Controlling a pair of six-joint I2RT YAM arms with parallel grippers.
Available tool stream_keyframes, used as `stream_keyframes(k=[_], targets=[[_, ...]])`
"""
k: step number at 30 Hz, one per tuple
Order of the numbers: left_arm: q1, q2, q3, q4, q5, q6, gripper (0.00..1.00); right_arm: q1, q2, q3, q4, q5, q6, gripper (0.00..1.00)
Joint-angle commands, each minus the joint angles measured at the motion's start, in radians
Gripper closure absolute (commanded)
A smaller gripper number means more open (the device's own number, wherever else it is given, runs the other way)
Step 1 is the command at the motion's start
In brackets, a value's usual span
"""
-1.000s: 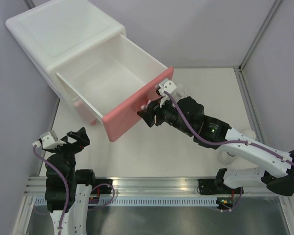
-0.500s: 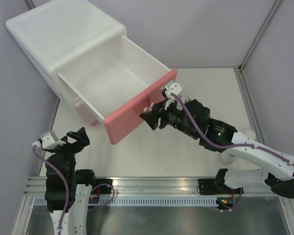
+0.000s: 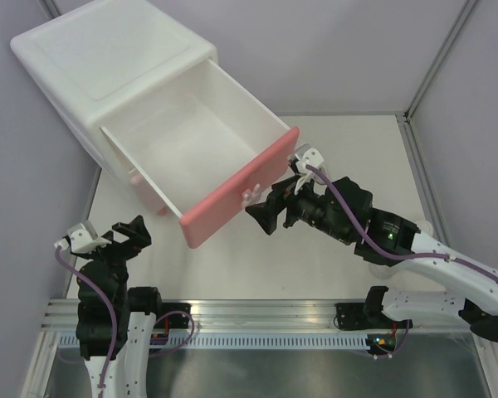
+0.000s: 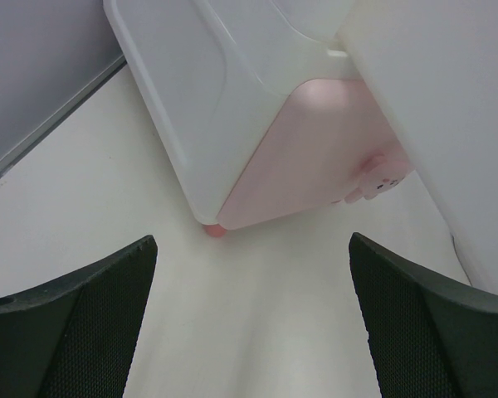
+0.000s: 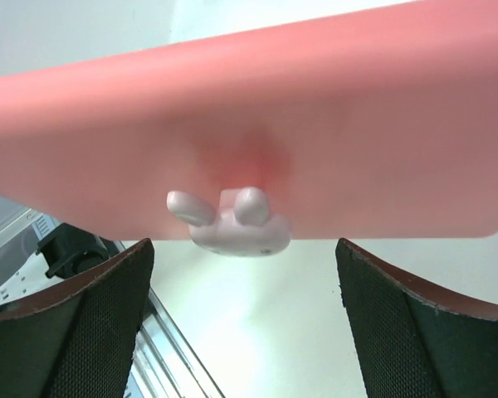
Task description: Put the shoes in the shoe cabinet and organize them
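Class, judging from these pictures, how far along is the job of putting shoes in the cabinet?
Done: the upper drawer stands pulled out, empty. In hand: the right fingers stand open by its bunny knob, gripping nothing. Left: the white shoes still lie on the table, so all the placing remains; the lower drawer is shut.

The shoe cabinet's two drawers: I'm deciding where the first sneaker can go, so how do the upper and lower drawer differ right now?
The darker pink-fronted upper plastic drawer is pulled far out, its white inside bare; the pale pink-fronted lower plastic drawer sits shut in the body. The upper front is a deeper salmon pink, the lower a faint one. Both carry a bunny-shaped knob at mid-front.
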Motion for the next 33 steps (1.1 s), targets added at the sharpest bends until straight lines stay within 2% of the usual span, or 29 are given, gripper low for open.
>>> stream_keyframes(k=[1,4,11,15,19,21,24,30,33], targets=[[0.005,-0.08,0.01,0.013,-0.009,0.011,0.01,0.006,-0.037,0.022,-0.068,0.012,0.02,0.07],[0.005,-0.082,0.011,0.013,-0.009,0.011,0.01,0.006,-0.065,0.028,-0.121,0.055,0.02,0.05],[0.002,-0.082,0.01,0.013,-0.008,0.012,0.01,0.003,-0.108,0.044,-0.305,0.355,0.083,0.02],[0.002,-0.08,0.01,0.013,-0.008,0.012,0.01,-0.012,-0.128,0.025,-0.396,0.458,0.152,0.02],[0.002,-0.08,0.008,0.013,-0.008,0.012,0.01,-0.084,-0.149,-0.011,-0.451,0.489,0.203,0.02],[0.002,-0.08,0.008,0.013,-0.006,0.011,0.01,-0.122,-0.148,-0.019,-0.477,0.47,0.212,0.03],[0.004,-0.08,0.008,0.013,-0.006,0.012,0.01,-0.245,-0.143,-0.05,-0.464,0.406,0.211,0.03],[0.002,-0.08,0.008,0.013,-0.006,0.011,0.01,-0.47,-0.119,-0.171,-0.337,0.135,0.168,0.06],[0.004,-0.08,0.008,0.013,-0.004,0.011,0.01,-0.652,-0.08,-0.223,-0.261,0.0,0.139,0.1]])
